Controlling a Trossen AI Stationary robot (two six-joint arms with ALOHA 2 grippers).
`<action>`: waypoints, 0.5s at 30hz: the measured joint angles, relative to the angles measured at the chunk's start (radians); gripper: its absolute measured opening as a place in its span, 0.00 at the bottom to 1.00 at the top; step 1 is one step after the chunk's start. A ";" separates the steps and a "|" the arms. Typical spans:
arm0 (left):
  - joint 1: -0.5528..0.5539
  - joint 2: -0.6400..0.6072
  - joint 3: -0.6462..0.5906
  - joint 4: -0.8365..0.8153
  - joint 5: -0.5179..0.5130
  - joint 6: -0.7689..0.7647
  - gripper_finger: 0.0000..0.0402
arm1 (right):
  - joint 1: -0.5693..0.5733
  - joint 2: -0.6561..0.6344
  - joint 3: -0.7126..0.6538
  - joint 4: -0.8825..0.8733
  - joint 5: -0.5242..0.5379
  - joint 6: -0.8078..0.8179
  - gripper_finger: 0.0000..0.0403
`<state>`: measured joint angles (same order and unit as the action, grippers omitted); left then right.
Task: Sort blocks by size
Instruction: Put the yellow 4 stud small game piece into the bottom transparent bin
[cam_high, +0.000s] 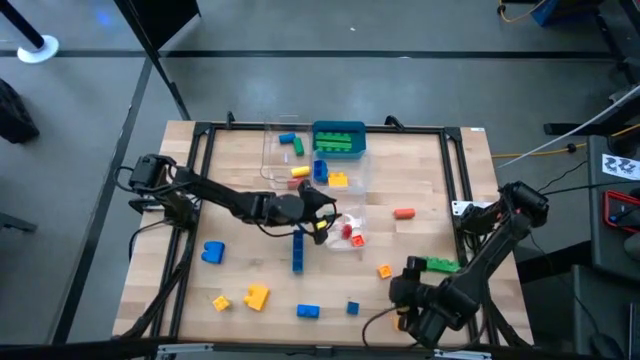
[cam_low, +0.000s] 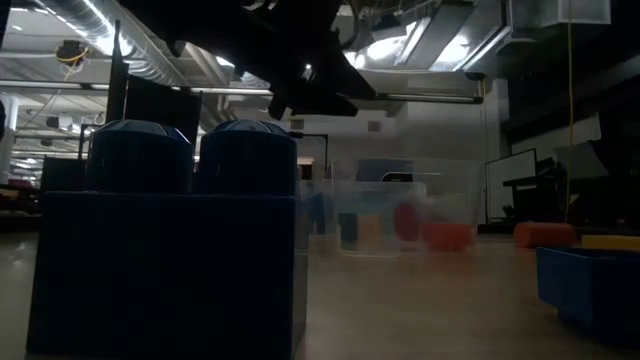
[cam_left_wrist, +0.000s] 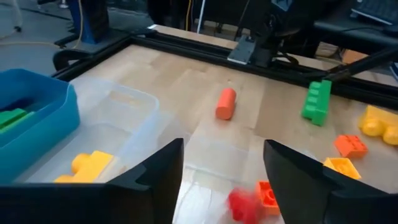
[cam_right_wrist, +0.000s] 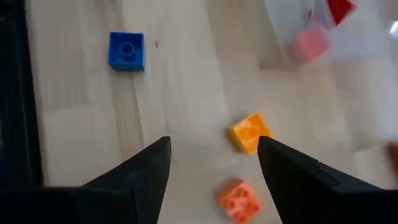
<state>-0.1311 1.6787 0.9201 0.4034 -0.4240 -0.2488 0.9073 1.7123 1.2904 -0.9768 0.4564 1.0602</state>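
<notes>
Blocks lie scattered on the wooden table: a long blue bar (cam_high: 298, 250), a blue block (cam_high: 212, 252), yellow blocks (cam_high: 256, 296), a green block (cam_high: 437, 265) and an orange-red cylinder (cam_high: 404, 213). My left gripper (cam_high: 322, 215) is open and empty above a small clear tub (cam_high: 352, 232). A blurred red block (cam_left_wrist: 242, 202) and an orange one (cam_left_wrist: 267, 193) show in that tub, below the gap between the fingers (cam_left_wrist: 221, 180). My right gripper (cam_high: 402, 292) is open and empty near the table's near right. A yellow-orange block (cam_right_wrist: 249, 132) and an orange block (cam_right_wrist: 239, 198) lie on the wood ahead of its fingers (cam_right_wrist: 214, 180).
A teal-blue tray (cam_high: 318, 128) holding a green block stands at the far middle, with two larger clear tubs (cam_high: 272, 165) beside it holding blue, yellow and green blocks. A black frame (cam_high: 455, 170) edges the table. A blue block (cam_low: 165, 250) fills the low view's foreground.
</notes>
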 joint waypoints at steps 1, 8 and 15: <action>0.003 0.000 0.000 0.001 0.000 -0.001 0.53 | 0.000 0.000 -0.011 0.020 -0.005 0.006 0.60; -0.008 -0.018 0.000 -0.004 0.055 -0.009 0.53 | -0.030 0.005 -0.081 0.051 -0.045 -0.126 0.60; -0.075 -0.030 0.000 0.000 0.105 -0.066 0.50 | -0.134 0.006 -0.144 0.089 -0.127 -0.381 0.60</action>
<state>-0.2059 1.6484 0.9203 0.4029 -0.3187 -0.3146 0.7735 1.7180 1.1465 -0.8876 0.3299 0.6789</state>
